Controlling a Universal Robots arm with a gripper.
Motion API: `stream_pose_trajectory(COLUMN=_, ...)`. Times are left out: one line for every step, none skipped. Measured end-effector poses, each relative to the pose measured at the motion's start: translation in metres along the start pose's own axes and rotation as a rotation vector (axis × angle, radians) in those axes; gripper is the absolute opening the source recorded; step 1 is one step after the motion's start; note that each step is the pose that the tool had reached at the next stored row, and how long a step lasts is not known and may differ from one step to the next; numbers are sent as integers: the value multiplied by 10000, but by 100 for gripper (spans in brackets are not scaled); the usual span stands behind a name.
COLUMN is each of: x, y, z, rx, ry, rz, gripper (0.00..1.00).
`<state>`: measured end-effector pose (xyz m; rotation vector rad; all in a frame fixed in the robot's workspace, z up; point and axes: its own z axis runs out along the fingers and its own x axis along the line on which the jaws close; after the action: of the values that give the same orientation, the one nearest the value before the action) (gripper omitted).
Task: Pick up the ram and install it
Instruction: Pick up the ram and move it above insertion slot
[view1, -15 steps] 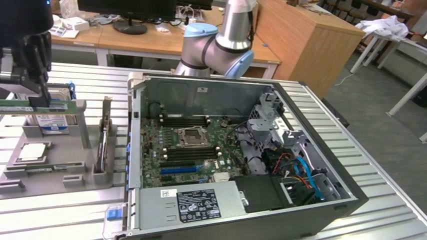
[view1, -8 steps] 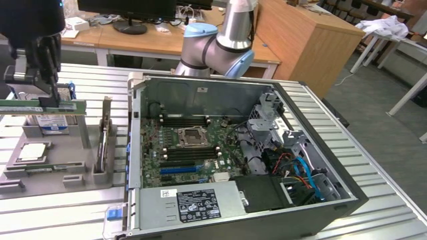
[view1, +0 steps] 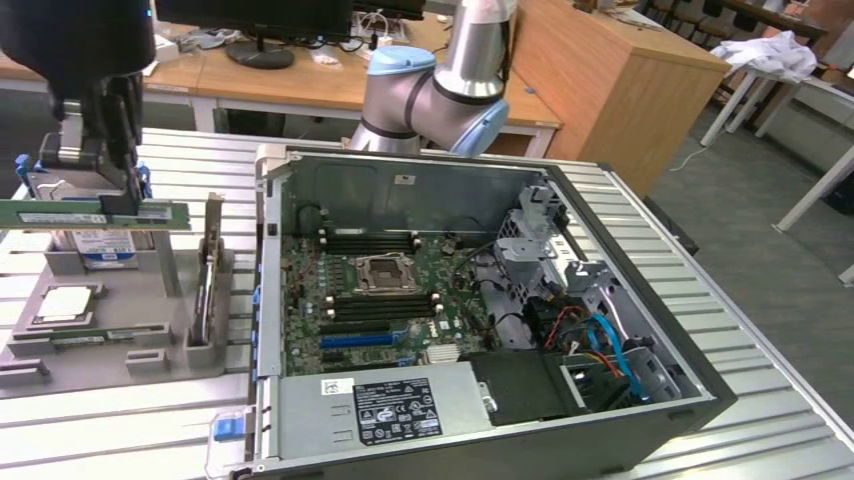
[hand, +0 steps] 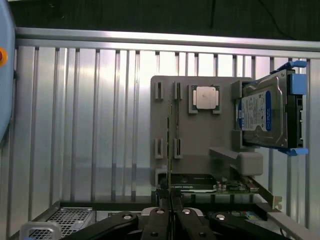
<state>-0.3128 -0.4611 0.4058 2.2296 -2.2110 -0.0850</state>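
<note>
Jaws are clamped on the ram (view1: 54, 213), held level above the grey fixture (view1: 134, 320); it seems light, stiff and fragile, best gripped across its flat faces

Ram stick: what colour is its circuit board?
Green; the ram shows best in the exterior view.

A: Legible text, item by item?
B: None readable. On the power supply (view1: 387, 410): a black label with white marks and symbols, too small to read. The white sticker (view1: 324, 386) beside it is likewise unreadable.
A: And the hard drive (hand: 260, 112)?
B: Blue-and-white label, print illegible.
A: The ram (view1: 54, 214)?
B: Pale sticker on the green board, characters illegible. The lid markings on the processor (hand: 205, 97) cannot be made out.
</note>
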Motion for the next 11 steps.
stream_pose_trajectory(x=0, y=-19, z=0, rx=0, ry=0, rz=1, gripper=12)
stream_pose_trajectory(x=0, y=-38, z=-1, rx=0, ry=0, rz=1, gripper=12)
stream_pose_trajectory(x=0, y=-56, z=-2, rx=0, ry=0, rz=1, gripper=12)
stream_pose_trajectory(x=0, y=-73, z=-3, rx=0, ry=-1, rz=0, gripper=12)
stream_pose_trajectory(x=0, y=-91, z=-3, rx=0, ry=0, rz=1, gripper=12)
stream_pose_trajectory(x=1, y=-108, z=-4, rx=1, ry=-1, rz=1, gripper=12)
stream_pose_trajectory(x=1, y=-127, z=-4, rx=0, ry=-1, rz=1, gripper=12)
stream_pose_trajectory(x=1, y=-143, z=-5, rx=1, ry=-1, rz=1, gripper=12)
stream_pose_trajectory(x=1, y=-158, z=-5, rx=1, ry=-2, rz=0, gripper=12)
stream_pose_trajectory(x=1, y=-175, z=-6, rx=0, ry=0, rz=0, gripper=12)
stream_pose_trajectory(x=1, y=-193, z=-7, rx=0, ry=0, rz=0, gripper=12)
